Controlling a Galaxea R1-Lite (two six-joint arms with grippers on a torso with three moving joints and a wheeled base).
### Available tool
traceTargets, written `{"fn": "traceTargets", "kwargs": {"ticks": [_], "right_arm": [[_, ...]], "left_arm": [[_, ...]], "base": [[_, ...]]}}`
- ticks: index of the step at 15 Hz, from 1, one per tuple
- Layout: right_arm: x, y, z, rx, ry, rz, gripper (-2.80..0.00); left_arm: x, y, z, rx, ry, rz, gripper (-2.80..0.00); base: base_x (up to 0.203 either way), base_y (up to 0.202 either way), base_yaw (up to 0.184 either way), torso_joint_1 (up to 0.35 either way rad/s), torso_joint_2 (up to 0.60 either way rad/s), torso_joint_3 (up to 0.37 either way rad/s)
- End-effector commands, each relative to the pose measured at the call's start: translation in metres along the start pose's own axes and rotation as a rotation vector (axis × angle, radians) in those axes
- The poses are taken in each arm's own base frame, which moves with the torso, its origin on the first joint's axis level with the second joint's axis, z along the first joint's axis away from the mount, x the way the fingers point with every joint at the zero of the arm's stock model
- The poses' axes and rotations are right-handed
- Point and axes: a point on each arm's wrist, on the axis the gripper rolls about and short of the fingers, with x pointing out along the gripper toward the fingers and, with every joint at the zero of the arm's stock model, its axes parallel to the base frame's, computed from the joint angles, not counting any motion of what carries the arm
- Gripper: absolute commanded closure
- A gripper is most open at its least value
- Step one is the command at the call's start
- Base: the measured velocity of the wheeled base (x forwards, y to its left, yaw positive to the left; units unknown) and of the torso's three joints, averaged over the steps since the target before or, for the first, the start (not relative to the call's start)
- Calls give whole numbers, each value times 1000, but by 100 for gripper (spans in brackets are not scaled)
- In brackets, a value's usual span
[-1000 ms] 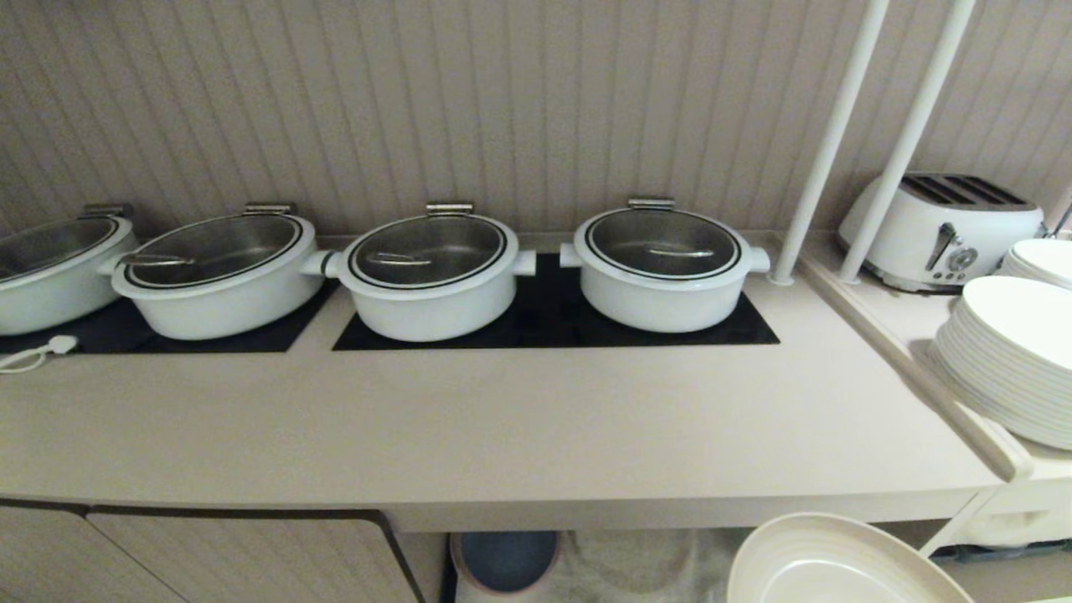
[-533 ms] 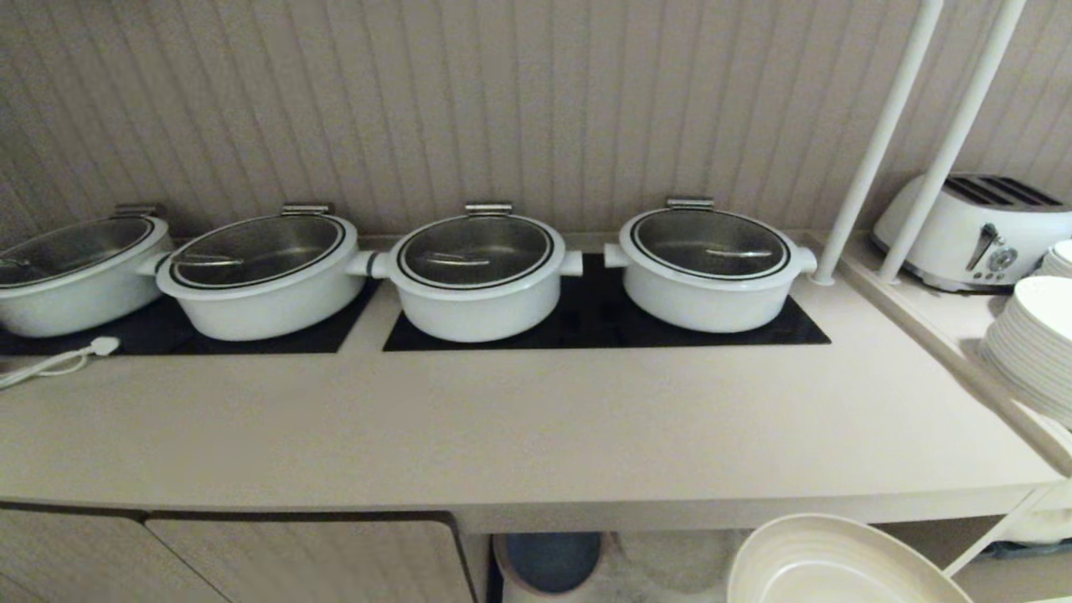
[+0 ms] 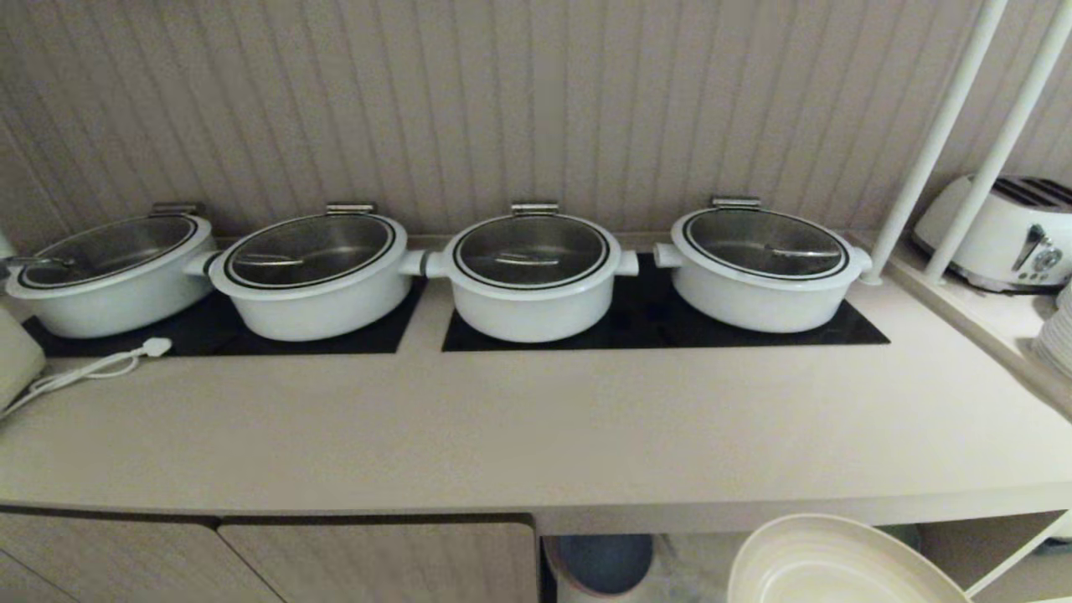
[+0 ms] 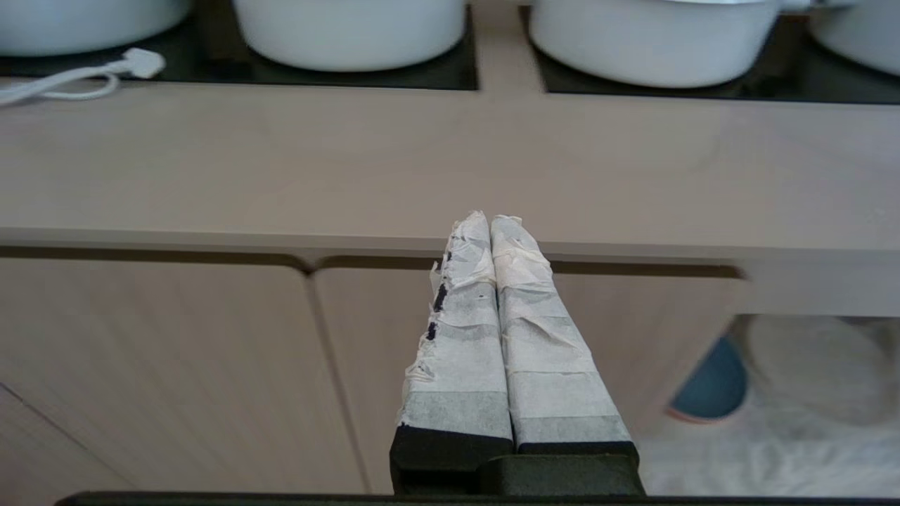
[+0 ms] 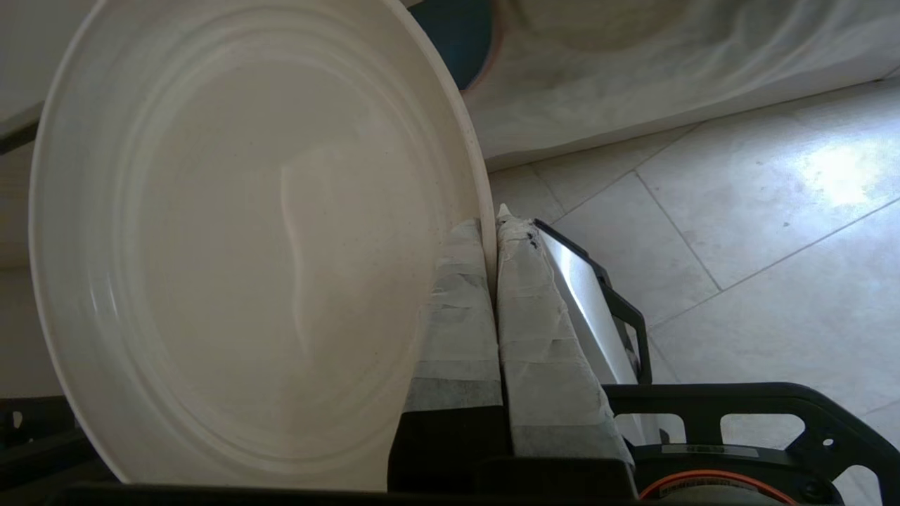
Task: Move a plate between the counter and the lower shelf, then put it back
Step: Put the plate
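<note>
On the long pale-beige counter (image 3: pixel 519 435), four white lidded pots (image 3: pixel 532 280) stand in a row on black hob panels. The left gripper (image 4: pixel 490 219), its taped fingers pressed together and holding nothing, hangs level in front of the counter's edge, before the cabinet doors. Right of it, below the counter's front edge, the right gripper (image 5: pixel 492 225) has its fingers clamped on the rim of the round matte cream plate (image 3: pixel 825 565), held tilted outside the cloth-draped lower shelf (image 5: pixel 668 77).

Dim, soft indoor light on the counter (image 3: pixel 502 435); bright glare on the floor tiles (image 5: pixel 830 169).
</note>
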Motion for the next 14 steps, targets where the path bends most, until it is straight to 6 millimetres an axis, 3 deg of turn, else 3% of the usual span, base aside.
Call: {"fn": "traceTargets", "kwargs": {"ticks": [1,3,14], "right_arm": [[0,0,0,3,1,-1,0],[0,0,0,3,1,-1,0],[0,-1,0,6,-13,-19,0]], "left_arm": [[0,0,0,0,-1,1,0],[0,0,0,0,-1,1,0],[0,0,0,0,-1,1,0]], "base": [[0,182,4,2,-2,-2],[0,106,-1,-1,5,1],[0,0,0,0,0,0]]}}
